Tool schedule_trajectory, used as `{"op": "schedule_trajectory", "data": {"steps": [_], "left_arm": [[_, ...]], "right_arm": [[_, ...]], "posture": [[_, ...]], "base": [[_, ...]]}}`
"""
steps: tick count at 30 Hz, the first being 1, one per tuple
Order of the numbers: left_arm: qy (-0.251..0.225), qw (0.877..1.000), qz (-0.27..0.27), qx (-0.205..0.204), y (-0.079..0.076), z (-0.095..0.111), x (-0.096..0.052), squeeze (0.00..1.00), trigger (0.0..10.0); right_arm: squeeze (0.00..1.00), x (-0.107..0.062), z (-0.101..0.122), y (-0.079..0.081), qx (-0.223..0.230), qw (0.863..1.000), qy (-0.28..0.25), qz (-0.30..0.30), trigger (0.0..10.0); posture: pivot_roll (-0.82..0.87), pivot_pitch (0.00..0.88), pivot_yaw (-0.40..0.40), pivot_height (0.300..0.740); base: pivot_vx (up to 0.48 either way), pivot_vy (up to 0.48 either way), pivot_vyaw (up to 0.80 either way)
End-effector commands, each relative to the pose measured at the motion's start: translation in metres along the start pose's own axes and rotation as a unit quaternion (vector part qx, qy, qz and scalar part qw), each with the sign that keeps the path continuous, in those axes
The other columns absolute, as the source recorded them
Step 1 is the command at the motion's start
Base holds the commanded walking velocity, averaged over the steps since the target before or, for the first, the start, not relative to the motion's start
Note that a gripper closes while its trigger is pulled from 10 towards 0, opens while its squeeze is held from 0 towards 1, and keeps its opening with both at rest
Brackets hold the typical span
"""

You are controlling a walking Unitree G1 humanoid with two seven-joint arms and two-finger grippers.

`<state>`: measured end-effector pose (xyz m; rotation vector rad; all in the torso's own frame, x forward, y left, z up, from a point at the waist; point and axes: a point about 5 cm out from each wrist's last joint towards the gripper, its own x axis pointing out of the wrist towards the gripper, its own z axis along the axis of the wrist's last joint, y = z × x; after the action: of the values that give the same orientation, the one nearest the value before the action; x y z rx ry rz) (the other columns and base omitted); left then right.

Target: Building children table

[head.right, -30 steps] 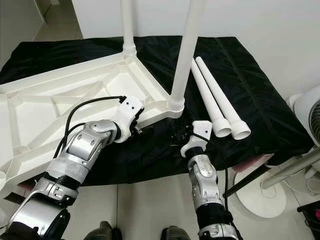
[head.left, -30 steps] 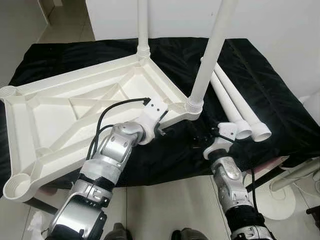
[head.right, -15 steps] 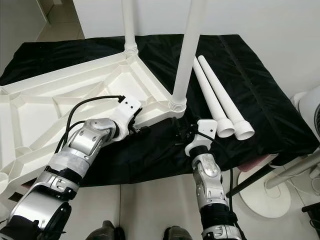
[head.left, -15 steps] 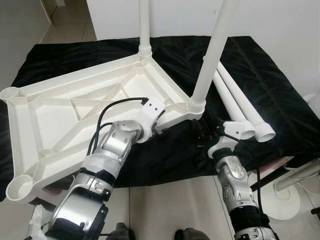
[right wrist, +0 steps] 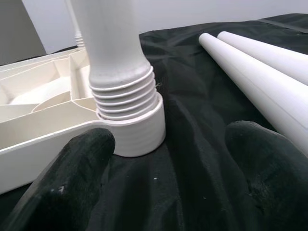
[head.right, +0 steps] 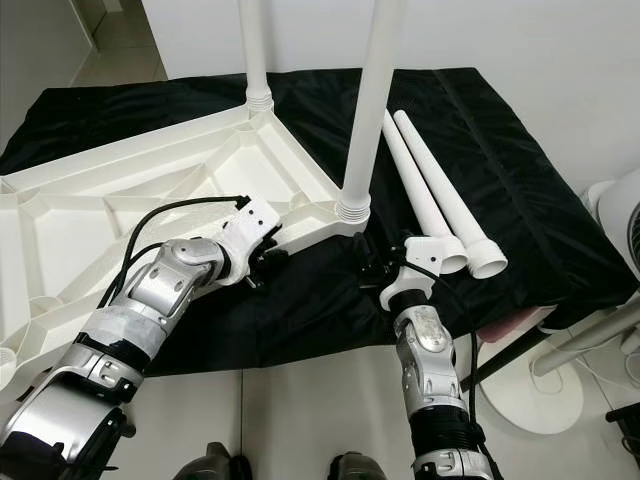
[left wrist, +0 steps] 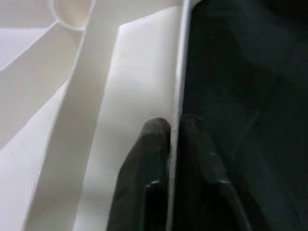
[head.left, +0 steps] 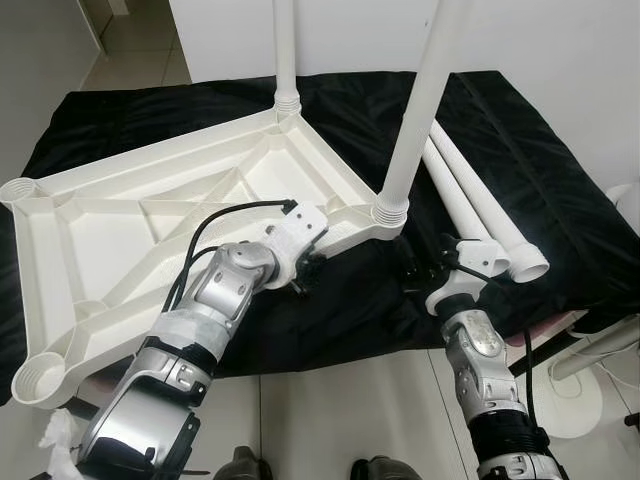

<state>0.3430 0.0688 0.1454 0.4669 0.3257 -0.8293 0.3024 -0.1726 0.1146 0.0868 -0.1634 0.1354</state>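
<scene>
A white plastic tabletop (head.left: pixel 150 230) lies upside down on a desk draped in black cloth (head.left: pixel 560 200), its ribbed underside facing up and its left part overhanging the desk's near-left edge. Two white legs stand upright in its corner sockets: one leg (head.left: pixel 284 50) at the far corner, a second leg (head.left: pixel 418 110) screwed into the corner nearest the desk's middle. Two empty sockets show at the tabletop's left corners. Two loose legs (head.left: pixel 470 200) lie side by side on the cloth toward the desk's right edge, their wider threaded ends pointing to the near edge.

The left hand (left wrist: pixel 173 144) grips the tabletop's near rim just beside the second leg's socket, its two black fingers (left wrist: pixel 144 159) pressed together on the thin plastic edge. The right hand (right wrist: pixel 168 163) hovers low over the cloth at the near edge, fingers (right wrist: pixel 67 173) spread wide apart, facing the threaded base of the second leg and touching nothing.

Pale floor tiles (head.left: pixel 340 400) show below the desk's near edge, a white wall (head.left: pixel 560 60) rises behind it, and a white fan stand (head.right: pixel 545 390) sits on the floor at the right.
</scene>
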Motion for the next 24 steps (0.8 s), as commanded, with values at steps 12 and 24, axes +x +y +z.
{"op": "schedule_trajectory", "data": {"steps": [12,24], "left_arm": [[0.015,0.994,-0.079,0.07,-0.009,-0.025,-0.027,0.0,0.0],[-0.012,0.978,-0.168,0.124,-0.029,-0.034,-0.054,0.0,0.0]], "right_arm": [[0.0,-0.007,-0.008,-0.004,-0.007,1.0,0.022,-0.004,10.0],[0.0,-0.006,-0.01,-0.005,-0.017,0.999,0.033,0.011,10.0]], "posture": [[-0.12,0.038,0.077,0.74],[-0.11,0.043,0.059,0.74]], "base": [[0.0,0.0,0.0],[0.0,0.0,0.0]]}}
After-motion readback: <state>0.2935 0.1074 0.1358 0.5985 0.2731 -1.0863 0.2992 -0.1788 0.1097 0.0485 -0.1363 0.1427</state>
